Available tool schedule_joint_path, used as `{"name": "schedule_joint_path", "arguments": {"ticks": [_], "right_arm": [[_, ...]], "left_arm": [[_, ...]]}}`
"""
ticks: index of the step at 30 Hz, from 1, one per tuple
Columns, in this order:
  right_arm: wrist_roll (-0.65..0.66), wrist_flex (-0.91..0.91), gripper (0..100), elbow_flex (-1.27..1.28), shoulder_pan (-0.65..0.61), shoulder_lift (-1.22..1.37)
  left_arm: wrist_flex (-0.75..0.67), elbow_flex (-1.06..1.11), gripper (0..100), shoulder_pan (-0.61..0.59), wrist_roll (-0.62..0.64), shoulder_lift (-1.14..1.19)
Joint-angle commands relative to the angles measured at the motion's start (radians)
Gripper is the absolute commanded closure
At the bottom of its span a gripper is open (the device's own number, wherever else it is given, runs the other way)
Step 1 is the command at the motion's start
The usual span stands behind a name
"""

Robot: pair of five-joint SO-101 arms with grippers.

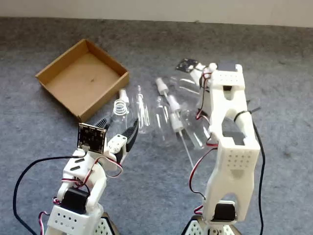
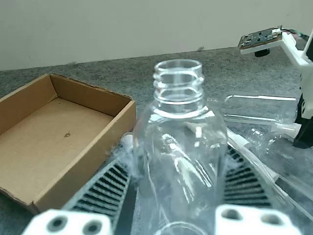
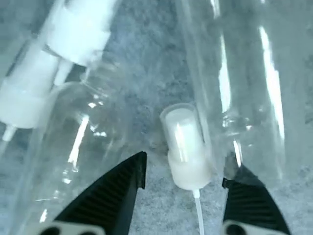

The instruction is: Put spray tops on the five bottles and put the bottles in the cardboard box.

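Grey, carpet-like table point(image 1: 274, 58) from edge to edge, pale wall point(image 2: 98, 29) behind. Biggest thing out there: right arm point(image 1: 232, 147), white, stretched far forward over the heap in the middle. Next, box point(image 1: 80, 81), brown cardboard, open side up, set at an angle at the far left. Then left arm point(image 1: 80, 196), low and near, aimed towards the box's near corner.

Left gripper point(image 1: 120, 126) clamped on a clear bottle point(image 2: 178, 147), a ribbed finger point(image 2: 105, 191) on each side of the body. Neck pointing away from the wrist, mouth open, threads bare. Near the box, that bottle, but outside it.

Out in the middle, loose bottles point(image 1: 144, 112), clear, lying on their sides, crowded together between the two arms. Right gripper point(image 3: 186, 169) down low among them, black fingers spread wide, gripping nothing. Lying right between those fingers: white spray top point(image 3: 186, 152), flat on the table, a gap on either side. Thin dip tube point(image 3: 198, 215) trailing from it back towards the wrist.

Smaller still: second top point(image 1: 123, 95) just beside the box's near wall, and third top point(image 1: 161, 85) farther out, in among the loose bottles.
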Motion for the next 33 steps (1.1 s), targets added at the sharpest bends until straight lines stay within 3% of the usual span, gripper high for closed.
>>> {"name": "schedule_joint_path", "arguments": {"ticks": [1, 6, 16, 25, 33], "right_arm": [[0.011, 0.016, 75.7, -0.064, -0.013, -0.001], [0.011, 0.016, 76.9, -0.064, -0.01, 0.001], [0.005, 0.027, 95.7, -0.065, 0.019, -0.002], [0.002, 0.302, 96.8, -0.374, 0.09, -0.002], [-0.321, 0.378, 96.8, -0.714, 0.14, -0.002]], "left_arm": [[0.021, 0.022, 93, 0.013, -0.009, -0.015], [0.021, 0.022, 93, 0.013, -0.009, -0.015], [0.017, 0.022, 93, 0.015, -0.005, -0.015], [0.023, 0.022, 93, 0.081, -0.009, -0.015], [0.025, 0.022, 93, 0.11, -0.009, -0.015]]}}
